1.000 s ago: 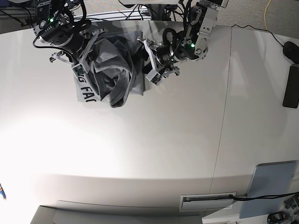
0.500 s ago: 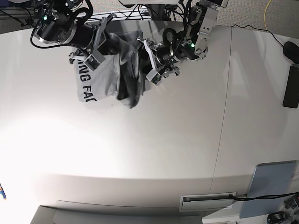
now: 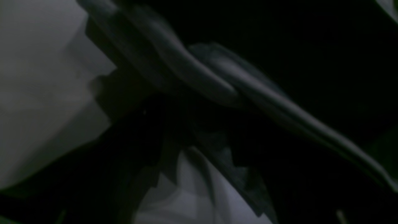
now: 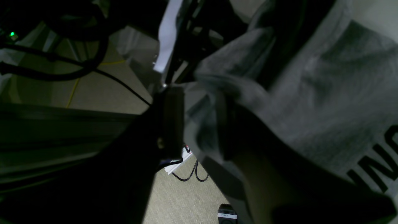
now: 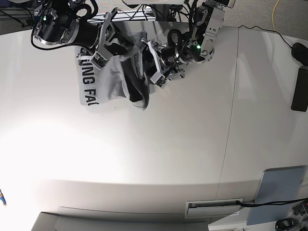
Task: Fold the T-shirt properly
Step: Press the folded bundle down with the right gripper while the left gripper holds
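Observation:
The heather-grey T-shirt [image 5: 109, 79] lies bunched at the table's far left, with black lettering [image 5: 88, 82] along its left edge. My right gripper [image 5: 102, 45] is part open around a fold of it and holds that part up off the table; a dark fold [image 5: 139, 96] hangs down to the right. In the right wrist view the cloth [image 4: 311, 93] runs between the dark fingers [image 4: 169, 118]. My left gripper [image 5: 155, 63] stands at the shirt's right edge with its jaws spread. The left wrist view is dark; cloth folds [image 3: 217, 84] cross above a toothed finger [image 3: 239, 174].
A black mouse [image 5: 301, 50] and a black flat device [image 5: 301, 89] lie at the table's right edge. A blue-grey panel [image 5: 281, 192] sits at the near right. A seam [image 5: 231, 120] runs down the table. Cables hang behind the far edge.
My right gripper has lifted the shirt and carried it to the right. The bunch has opened, more lettering shows, and the hanging fold has swung right. The left gripper has hardly moved.

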You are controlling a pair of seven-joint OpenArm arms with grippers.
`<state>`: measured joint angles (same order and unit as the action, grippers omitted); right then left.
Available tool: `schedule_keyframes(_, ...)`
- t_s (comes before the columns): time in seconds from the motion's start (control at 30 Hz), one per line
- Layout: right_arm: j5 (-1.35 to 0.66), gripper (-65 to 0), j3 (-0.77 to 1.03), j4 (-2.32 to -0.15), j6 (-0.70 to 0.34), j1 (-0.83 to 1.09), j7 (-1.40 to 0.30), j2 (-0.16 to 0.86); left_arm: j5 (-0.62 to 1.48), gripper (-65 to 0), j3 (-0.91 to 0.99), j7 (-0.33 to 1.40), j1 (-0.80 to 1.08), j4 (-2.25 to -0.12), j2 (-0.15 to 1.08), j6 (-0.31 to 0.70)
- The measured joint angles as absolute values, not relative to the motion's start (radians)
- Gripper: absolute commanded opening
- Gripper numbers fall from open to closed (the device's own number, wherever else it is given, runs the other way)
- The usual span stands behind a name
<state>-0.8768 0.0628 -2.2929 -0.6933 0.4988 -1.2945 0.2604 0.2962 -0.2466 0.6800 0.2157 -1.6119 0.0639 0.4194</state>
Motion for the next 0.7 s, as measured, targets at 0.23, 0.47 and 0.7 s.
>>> schedule_keyframes(0.23,-0.882,-46.1,0.160,-2.293,-0.694,0.482,-1.294,0.280,0.258,-31.5,-0.247,0.852,0.220,-1.715,0.070,0.415)
schedule_keyframes(0.47,-0.865,-46.1,0.391,-2.293,-0.654,0.432,-1.275,0.282,0.254,-31.5,-0.241,0.892,0.221,-1.849,0.075,0.412)
schedule_keyframes(0.7,-0.884,-46.1,0.283,-2.293,-0.655,0.432,-1.298,0.282,0.277,-31.5,-0.242,0.891,0.224,-1.884,0.075,0.410)
